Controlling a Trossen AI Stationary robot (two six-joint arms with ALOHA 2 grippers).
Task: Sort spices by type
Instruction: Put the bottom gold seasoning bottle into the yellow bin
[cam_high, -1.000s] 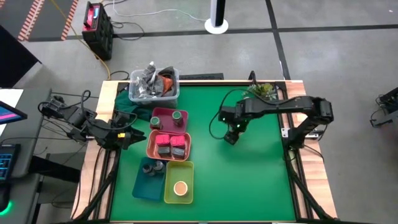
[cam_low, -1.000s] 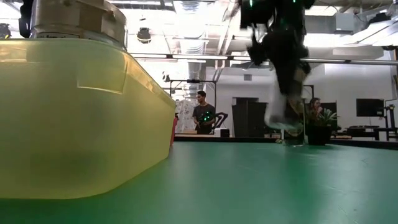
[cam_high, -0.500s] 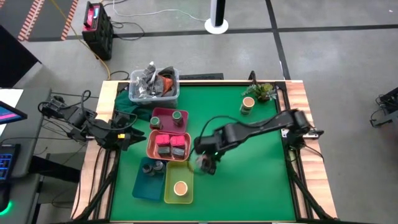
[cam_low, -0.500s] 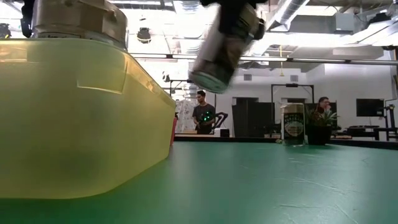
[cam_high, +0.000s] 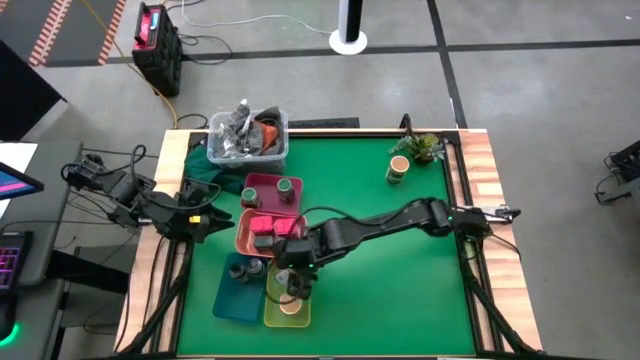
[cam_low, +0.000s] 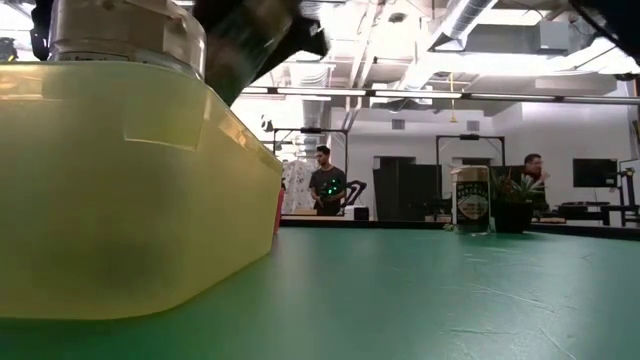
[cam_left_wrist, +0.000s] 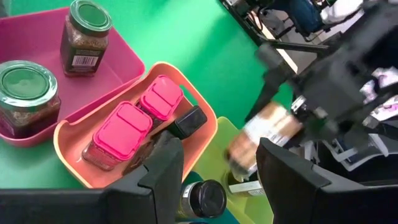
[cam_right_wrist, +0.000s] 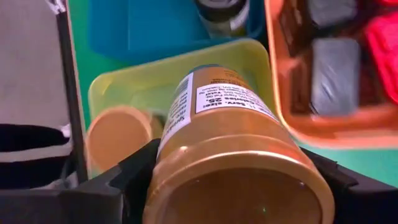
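Note:
My right gripper (cam_high: 293, 283) reaches across the table and is shut on a round spice jar with a tan top (cam_right_wrist: 236, 155), above the yellow-green tray (cam_high: 272, 303). Another tan-topped jar (cam_right_wrist: 118, 140) stands in that tray. A third one (cam_high: 398, 170) stands on the mat by the plant (cam_high: 425, 147). Green-lidded jars (cam_left_wrist: 84, 34) sit in the magenta tray, pink boxes (cam_left_wrist: 121, 127) in the salmon tray, and two dark jars (cam_left_wrist: 202, 199) in the teal tray. My left gripper (cam_high: 205, 218) waits open at the table's left edge. My right gripper pinches the jar between its two fingers (cam_right_wrist: 134, 180), one on each side of the body just below the tan lid (cam_right_wrist: 230, 186). It comes from above, with the lid toward the wrist. The jar is lifted clear and tilted over the yellow-green tray.
A clear bin of clutter (cam_high: 248, 138) stands at the far left corner beside dark green cloth. The trays crowd the mat's left half. Bare green mat (cam_high: 400, 270) lies to the right. People stand in the room beyond the table.
My right gripper has carried the tan-topped jar from the middle right of the mat toward the left and near edge, in a quick sweep. It now hangs above the yellow-green tray. The jar by the plant has stayed where it was.

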